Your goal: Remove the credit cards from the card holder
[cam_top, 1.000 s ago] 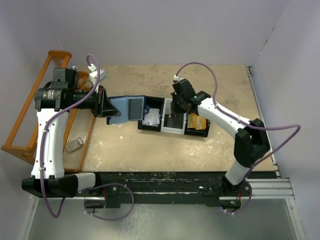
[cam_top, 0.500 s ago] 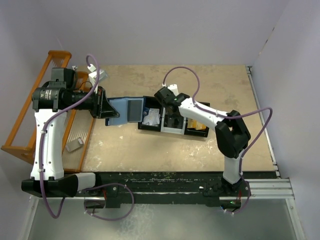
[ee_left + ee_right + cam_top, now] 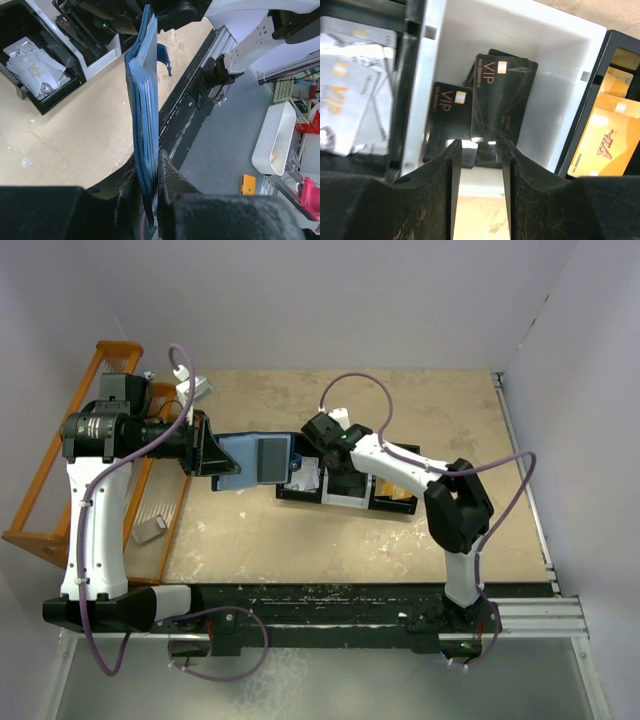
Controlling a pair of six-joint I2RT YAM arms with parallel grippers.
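Right gripper point(image 3: 479, 150), jaws spread and empty, hangs over the tray point(image 3: 552, 50) middle compartment holding black cards point(image 3: 502, 95); just beside the tray's left end, left gripper point(image 3: 150, 172) pinches the card holder point(image 3: 145, 100) (only its wrist view shows pale layers inside, possibly cards), so approach squarely and draw straight.

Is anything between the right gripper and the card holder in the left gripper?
Nothing visible does. The right gripper hangs over the tray; the card holder, clamped in the left gripper, is just alongside.
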